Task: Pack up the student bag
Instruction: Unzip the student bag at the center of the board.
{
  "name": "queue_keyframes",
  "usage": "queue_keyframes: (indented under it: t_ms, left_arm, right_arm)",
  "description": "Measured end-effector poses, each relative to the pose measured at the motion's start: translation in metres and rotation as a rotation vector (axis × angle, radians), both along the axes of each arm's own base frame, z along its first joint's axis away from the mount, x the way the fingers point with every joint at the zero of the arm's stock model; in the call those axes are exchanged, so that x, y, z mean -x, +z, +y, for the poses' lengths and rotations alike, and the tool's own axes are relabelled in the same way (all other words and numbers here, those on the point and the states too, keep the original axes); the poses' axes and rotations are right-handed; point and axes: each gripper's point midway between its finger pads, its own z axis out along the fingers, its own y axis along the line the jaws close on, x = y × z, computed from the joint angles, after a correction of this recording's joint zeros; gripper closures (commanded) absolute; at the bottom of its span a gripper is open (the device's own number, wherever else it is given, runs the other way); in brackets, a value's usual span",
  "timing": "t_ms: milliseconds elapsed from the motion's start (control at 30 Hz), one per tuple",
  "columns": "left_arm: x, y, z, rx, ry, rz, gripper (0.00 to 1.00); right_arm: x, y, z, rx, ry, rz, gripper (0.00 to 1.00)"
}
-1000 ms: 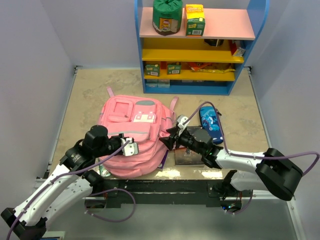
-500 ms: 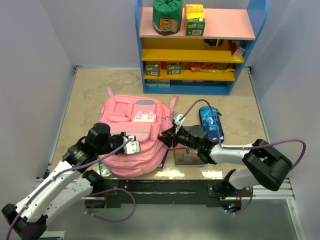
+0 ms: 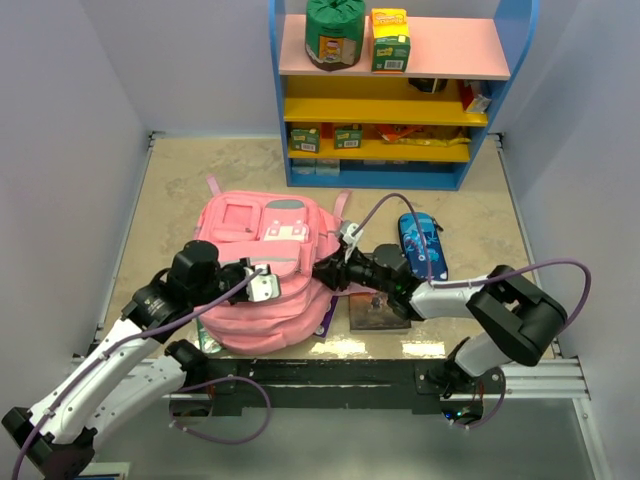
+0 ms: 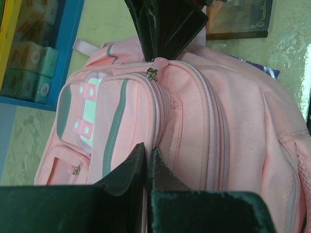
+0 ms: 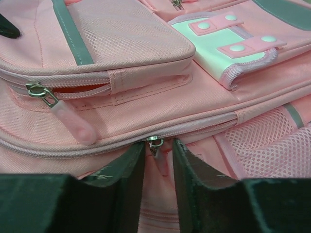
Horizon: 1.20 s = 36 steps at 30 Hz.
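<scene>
The bag (image 3: 262,265) lies front-up on the table (image 3: 180,190), and your left arm bends up from its near-left corner. The wrist crosses the bag's near half, with the left gripper (image 4: 146,148) clenched tight at a seam beside the front pocket (image 4: 114,121); whether fabric is pinched cannot be told. Your right arm stretches low and nearly level in from the bag's right side, and the right gripper (image 5: 159,145) meets that edge with its jaws parted, straddling a zipper pull (image 5: 154,141) without gripping it.
</scene>
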Motion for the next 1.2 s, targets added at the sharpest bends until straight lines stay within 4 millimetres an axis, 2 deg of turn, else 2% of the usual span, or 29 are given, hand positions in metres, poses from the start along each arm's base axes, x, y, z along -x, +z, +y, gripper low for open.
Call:
queue_keyframes:
  t_ms: [100,133,300,533,733,1100,1200]
  left_arm:
    - [-0.001,0.002,-0.001,0.004,0.004,0.007,1.0]
    - [-0.001,0.003,-0.001,0.005,0.005,0.009,1.0]
    - [0.001,0.003,-0.001,0.011,0.005,0.012,1.0]
    - [0.002,0.009,0.0,0.024,0.003,-0.012,1.0]
    - [0.001,0.011,-0.001,0.029,0.001,-0.025,1.0]
    - [-0.011,-0.001,-0.007,0.024,0.031,0.013,1.0]
    - [-0.014,-0.006,-0.01,0.027,0.041,0.028,1.0]
  right_arm:
    - [-0.001,0.001,0.003,-0.005,0.011,0.004,0.99]
    - [-0.001,0.002,0.004,-0.007,0.011,0.006,1.0]
    - [-0.002,0.004,0.003,-0.005,0.008,0.004,1.0]
    - [0.004,0.021,-0.002,-0.015,0.015,-0.021,1.0]
    - [0.021,0.035,-0.007,-0.028,0.07,-0.025,1.0]
    - [0.053,0.044,-0.011,-0.017,0.13,0.0,1.0]
    - [0.065,0.041,-0.01,0.011,0.151,0.019,1.0]
